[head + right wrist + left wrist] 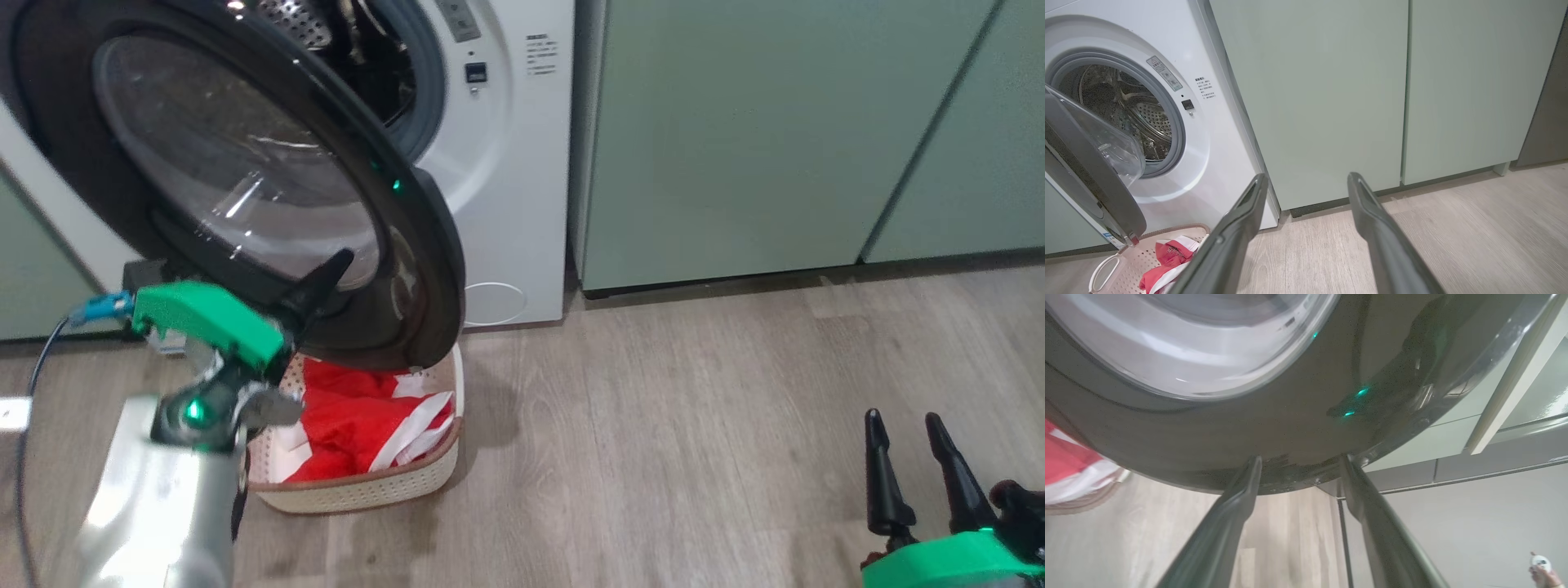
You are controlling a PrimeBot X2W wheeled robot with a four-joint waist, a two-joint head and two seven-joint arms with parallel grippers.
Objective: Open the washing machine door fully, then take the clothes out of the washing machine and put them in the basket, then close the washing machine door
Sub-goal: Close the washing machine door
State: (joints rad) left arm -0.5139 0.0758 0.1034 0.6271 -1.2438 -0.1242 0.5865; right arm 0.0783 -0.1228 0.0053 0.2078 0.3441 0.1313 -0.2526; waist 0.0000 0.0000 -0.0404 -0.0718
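Since the red clothes [351,416] are already lying in the basket [367,488], the step in hand is looking like the last one: swinging the door shut. The left pincer [1300,460] is standing wide and holding nothing, its two dark fingers pointing at the lower stretch of glossy black rim on the washing machine door [1290,428]; the tips are sitting right at that rim, though whether they are actually pressing on it I cannot tell. Spread fingers are suiting a push better than a grasp, which is probably why the pincer is facing the door's outer side. The right pincer [904,423] is likewise standing wide and empty, waiting low over the wooden floor [653,457], well apart from the door and likely parked there so that it is keeping clear of the swing. Just beyond the left pincer, the door is hanging partly open, its bottom edge reaching over the far end of the basket, a spot that is making the drop from the drum short. Behind the door, the washing machine [506,163] is showing its grey gasket and the perforated drum [1147,118], where I am seeing no red fabric. Farther right, the pale green cabinet doors [735,139] are standing shut, taking no part
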